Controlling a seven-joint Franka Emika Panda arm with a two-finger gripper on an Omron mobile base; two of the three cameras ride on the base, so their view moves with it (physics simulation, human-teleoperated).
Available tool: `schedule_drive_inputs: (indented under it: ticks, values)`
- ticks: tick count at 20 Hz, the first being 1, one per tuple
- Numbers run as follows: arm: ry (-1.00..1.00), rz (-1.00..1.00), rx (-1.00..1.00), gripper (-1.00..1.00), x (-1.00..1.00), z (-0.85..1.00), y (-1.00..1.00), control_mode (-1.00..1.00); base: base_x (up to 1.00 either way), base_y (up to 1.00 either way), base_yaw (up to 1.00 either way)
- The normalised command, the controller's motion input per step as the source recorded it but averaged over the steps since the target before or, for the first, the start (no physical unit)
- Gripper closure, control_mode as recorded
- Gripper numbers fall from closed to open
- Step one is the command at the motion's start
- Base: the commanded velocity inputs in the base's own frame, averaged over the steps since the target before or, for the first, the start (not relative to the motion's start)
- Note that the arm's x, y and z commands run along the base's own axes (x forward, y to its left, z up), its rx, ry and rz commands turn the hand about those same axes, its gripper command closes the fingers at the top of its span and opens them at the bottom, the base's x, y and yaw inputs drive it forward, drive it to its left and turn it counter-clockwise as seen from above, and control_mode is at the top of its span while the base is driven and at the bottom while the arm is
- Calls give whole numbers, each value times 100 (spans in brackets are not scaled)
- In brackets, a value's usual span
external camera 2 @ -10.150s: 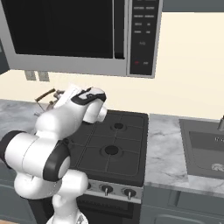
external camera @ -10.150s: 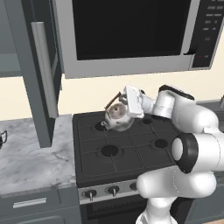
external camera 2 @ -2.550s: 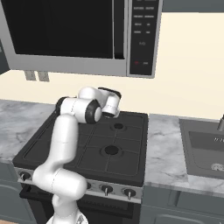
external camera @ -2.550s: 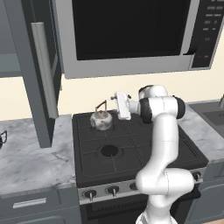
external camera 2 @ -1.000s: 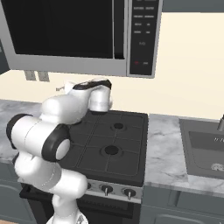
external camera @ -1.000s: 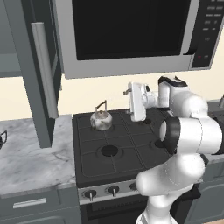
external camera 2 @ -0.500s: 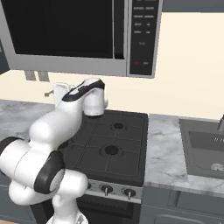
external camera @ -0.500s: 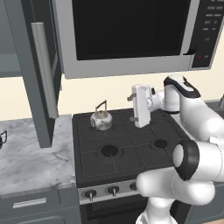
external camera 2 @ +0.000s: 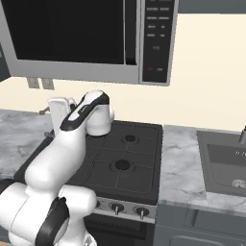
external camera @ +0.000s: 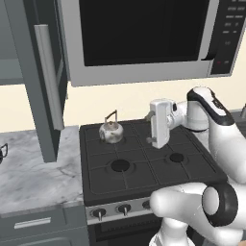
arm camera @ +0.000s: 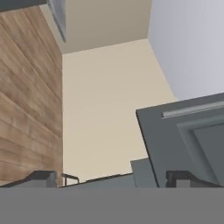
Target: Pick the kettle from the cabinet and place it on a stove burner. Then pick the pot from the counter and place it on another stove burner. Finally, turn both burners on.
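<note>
Kettle (external camera: 111,131) sits on the rear-left burner (external camera: 114,140); tool (external camera: 153,129), spread wide, has swung upright beside it.

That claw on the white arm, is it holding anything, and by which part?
Nothing. The claw is open and empty above the stove; the kettle sits by itself on the back-left burner.

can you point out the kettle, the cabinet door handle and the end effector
kettle (external camera: 111,132), left base view, on its rounded silver body.
cabinet door handle (external camera: 47,77), left base view, midway down the pale vertical bar.
end effector (external camera: 153,129), left base view, between its two open fingertips, beside the white hand.
</note>
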Motion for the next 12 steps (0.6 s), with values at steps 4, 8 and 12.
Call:
schedule_drive_inputs:
  ticks: [4, 8, 12]
  values:
    - [-12, 0, 0, -100, -42, -2, 7, -100, 0, 0, 0]
    - [-2, 0, 0, -100, -13, -3, 11, -100, 0, 0, 0]
    - [0, 0, 0, -100, 0, 0, 0, -100, 0, 0, 0]
